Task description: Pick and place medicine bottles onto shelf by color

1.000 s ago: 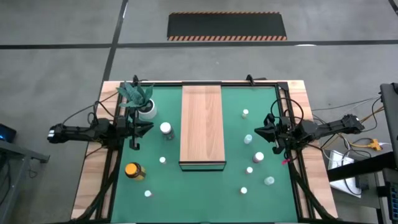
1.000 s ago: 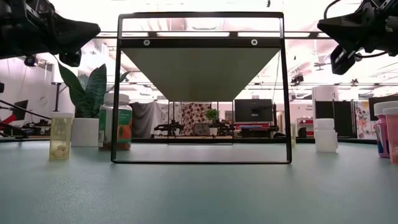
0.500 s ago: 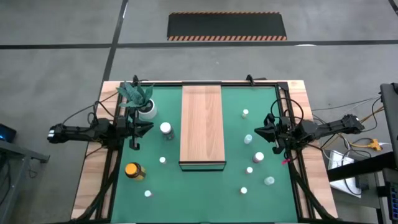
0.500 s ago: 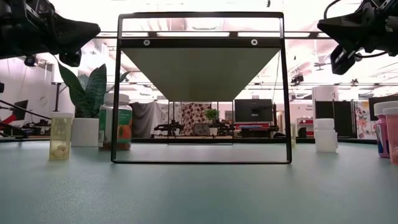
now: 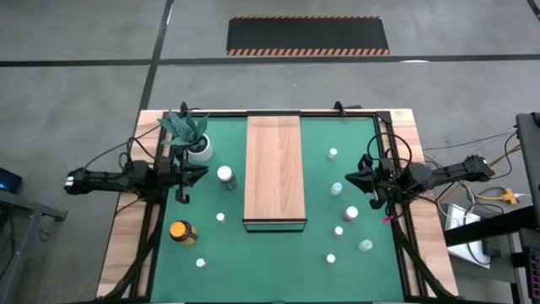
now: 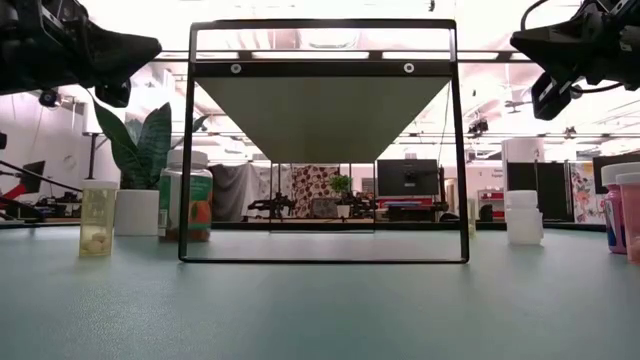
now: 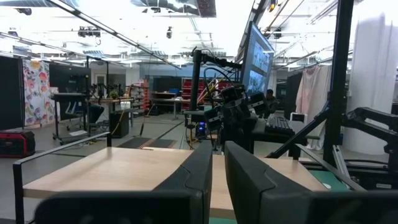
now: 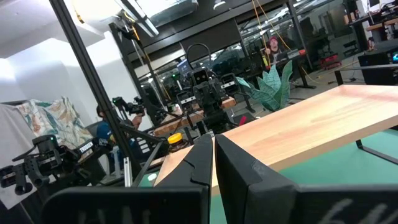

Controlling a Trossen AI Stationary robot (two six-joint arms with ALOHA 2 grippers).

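Across the green mat (image 5: 278, 253), counted from the high view, lie ten medicine bottles. Four sit on the 9 o'clock side of the shelf (image 5: 273, 169): a white-lidded jar (image 5: 224, 175) near the potted plant (image 5: 191, 135), a tiny white-capped bottle (image 5: 220, 217), an amber yellow-lidded jar (image 5: 179, 230) and another tiny bottle (image 5: 201, 263) toward 7 o'clock. Six small bottles are scattered on the 3 o'clock side: one near 2 o'clock (image 5: 333, 154), one beside the right gripper (image 5: 337, 188), one with a pale cap (image 5: 351, 213), then three more (image 5: 338, 230) (image 5: 331, 258) (image 5: 364, 246) toward 5 o'clock, with a pink sliver (image 5: 388, 219) at the mat's edge. One shelf stands in the middle, running from 12 to 6 o'clock, with no bottle on it.

Two arms reach in level from opposite sides, both raised above the mat. At 9 o'clock, the left gripper (image 5: 192, 174) points toward the shelf, fingers (image 7: 198, 171) nearly pressed together with only a slim gap, gripping nothing. At 3 o'clock, the right gripper (image 5: 359, 179) also faces the shelf, fingers (image 8: 202, 158) pressed together and empty.
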